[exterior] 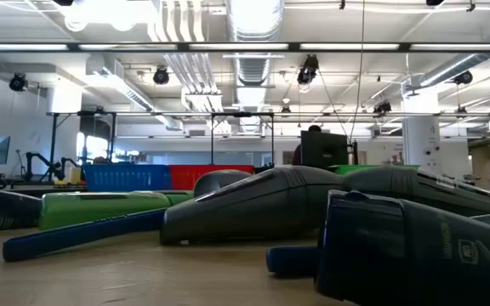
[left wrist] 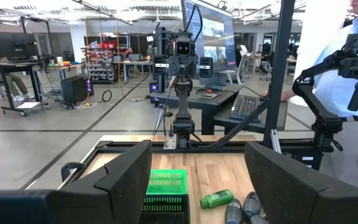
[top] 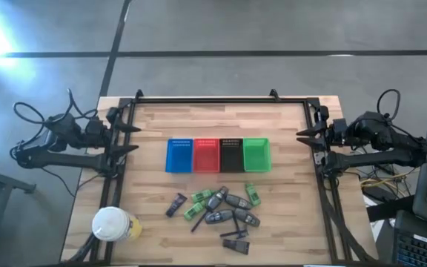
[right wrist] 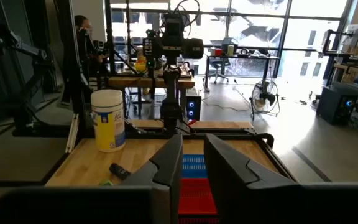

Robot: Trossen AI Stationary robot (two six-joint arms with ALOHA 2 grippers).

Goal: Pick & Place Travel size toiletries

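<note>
While both arms wait at the table's side edges, the toiletries [top: 221,211] lie in a loose heap on the wood near the front edge, just in front of the row of four baskets [top: 219,155] at the table's middle. The left gripper [top: 128,138] hangs at the left edge with its fingers spread wide and holding nothing; the right gripper [top: 306,136] hangs at the right edge with its fingers drawn close, a narrow gap between them, also holding nothing. Nothing has been picked yet, by the look of it. The dark tubes [top: 226,200] are probably light and fairly stiff, with smooth skins that could slip, so a grip across the middle of the body, at right angles to the long axis, seems safest. Their long axes run every which way: some slant toward the back right corner, others lie nearly along the front edge. The green bottles [top: 252,193] look thick and rounded, and may need pinching by their sides. The razors [top: 236,239] (thin, T-shaped, near the front edge) offer only a slim handle. A white-lidded tub [top: 112,223] stands at the front left corner, well apart from the heap.
</note>
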